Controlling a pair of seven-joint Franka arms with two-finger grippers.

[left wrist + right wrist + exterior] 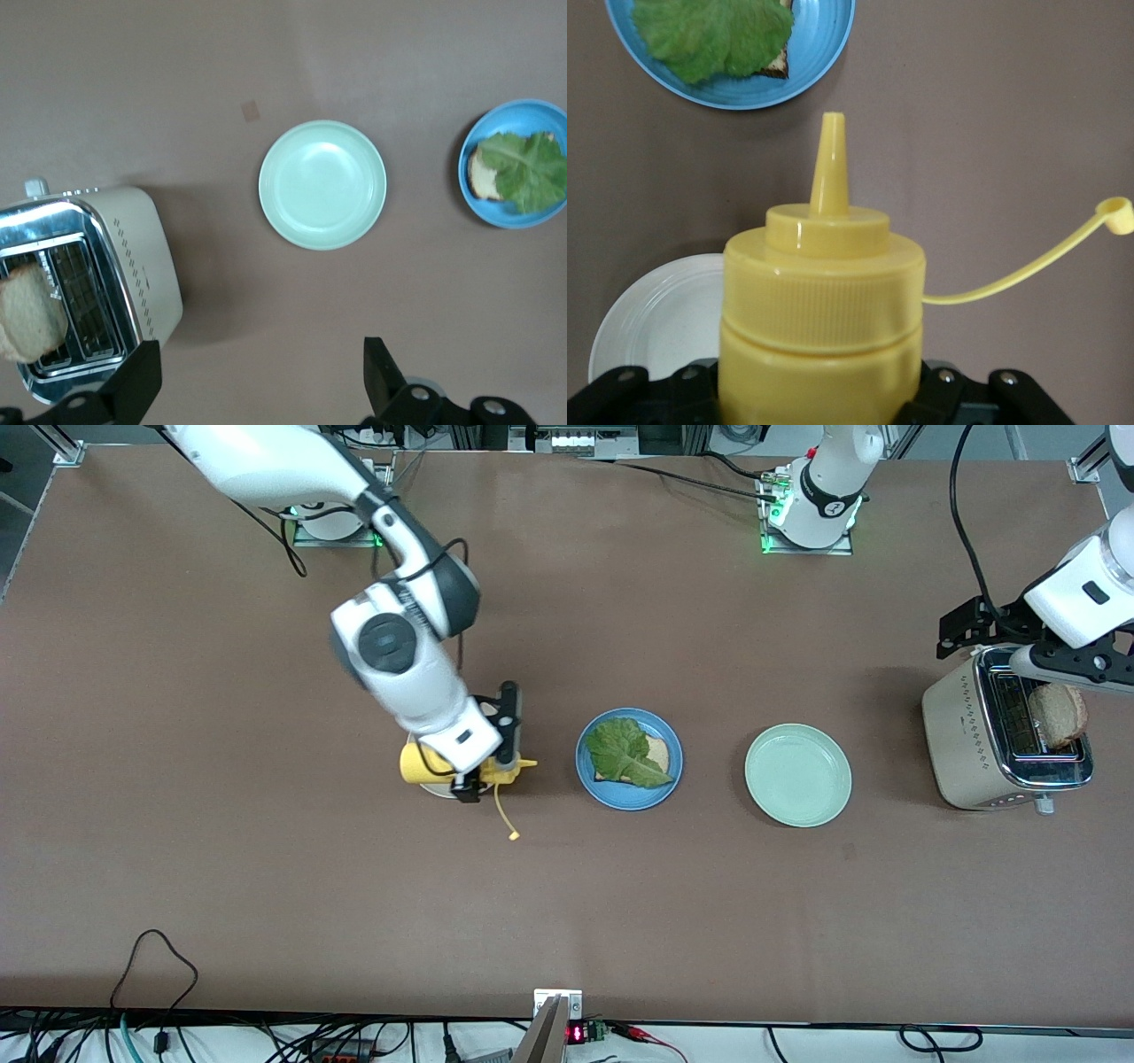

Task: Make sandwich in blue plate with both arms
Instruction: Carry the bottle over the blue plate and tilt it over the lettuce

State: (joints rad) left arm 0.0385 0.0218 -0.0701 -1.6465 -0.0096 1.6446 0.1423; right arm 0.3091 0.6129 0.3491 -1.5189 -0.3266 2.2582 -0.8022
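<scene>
Right gripper [483, 766] holds unlabelled yellow bottle [822, 301] above white plate [651, 319].

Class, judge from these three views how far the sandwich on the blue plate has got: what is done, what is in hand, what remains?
Done: one bread slice lies on the blue plate, with the lettuce leaf on it. In hand: the right gripper holds a yellow squeeze bottle, cap off, over the white plate. The left gripper, open, hangs over the toaster, where a second slice stands. Left: sauce, perhaps, and the top slice.
</scene>
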